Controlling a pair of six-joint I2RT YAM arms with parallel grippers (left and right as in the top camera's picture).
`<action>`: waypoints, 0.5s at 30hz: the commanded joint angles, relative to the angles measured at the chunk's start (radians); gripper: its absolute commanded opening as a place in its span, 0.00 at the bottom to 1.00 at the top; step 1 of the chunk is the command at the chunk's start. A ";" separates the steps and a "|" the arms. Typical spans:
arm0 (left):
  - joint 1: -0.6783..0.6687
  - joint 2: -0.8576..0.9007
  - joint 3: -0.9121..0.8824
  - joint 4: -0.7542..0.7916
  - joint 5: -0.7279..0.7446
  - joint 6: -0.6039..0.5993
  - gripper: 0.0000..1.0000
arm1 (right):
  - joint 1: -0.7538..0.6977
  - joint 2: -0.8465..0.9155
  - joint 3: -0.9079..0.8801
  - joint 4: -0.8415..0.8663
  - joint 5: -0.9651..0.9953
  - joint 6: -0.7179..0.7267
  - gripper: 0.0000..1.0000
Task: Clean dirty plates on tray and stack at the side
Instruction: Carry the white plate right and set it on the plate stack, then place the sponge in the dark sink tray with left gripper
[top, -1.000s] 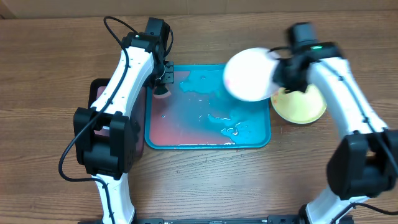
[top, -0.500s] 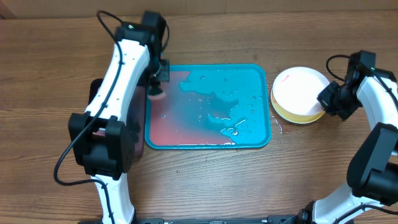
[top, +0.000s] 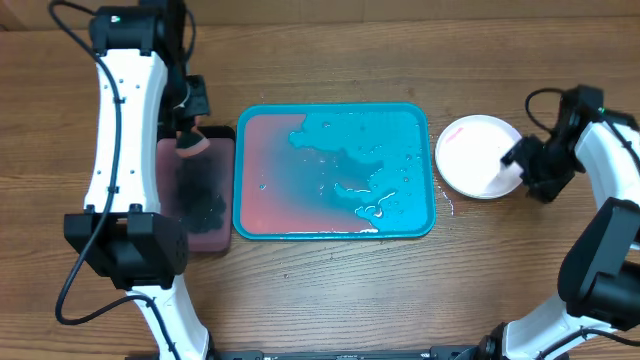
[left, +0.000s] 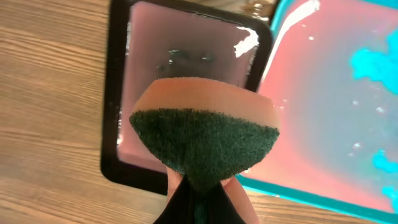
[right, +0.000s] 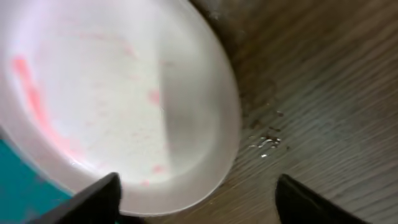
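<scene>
- Overhead view: the white plate (top: 478, 157) is seen lying on a yellow plate, just right of the teal tray (top: 270, 195) and apart from it. The yellow plate under it is hidden.
- A pinkish film and pooled water are spread across the tray's floor.
- In the right wrist view, faint red smears are seen on the plate (right: 112, 93). A teal patch (right: 15, 183) at the lower left is part of the tray.
- The right gripper (top: 522, 166) is held at the plate's right rim, its fingers (right: 93, 200) spread wide with nothing between them. Only their tips are shown.
- The left gripper (top: 190, 140) is clamped on a sponge (left: 205, 137) over the black tray (top: 205, 215). Its fingers are largely hidden behind the sponge.
</scene>
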 joint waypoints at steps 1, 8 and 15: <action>0.044 -0.028 0.011 -0.005 0.014 0.079 0.04 | 0.042 -0.034 0.153 -0.039 -0.090 -0.102 0.99; 0.111 -0.028 -0.218 0.029 0.024 0.154 0.04 | 0.180 -0.034 0.232 -0.023 -0.080 -0.128 1.00; 0.142 -0.028 -0.541 0.287 -0.003 0.167 0.04 | 0.253 -0.033 0.232 0.012 -0.074 -0.128 1.00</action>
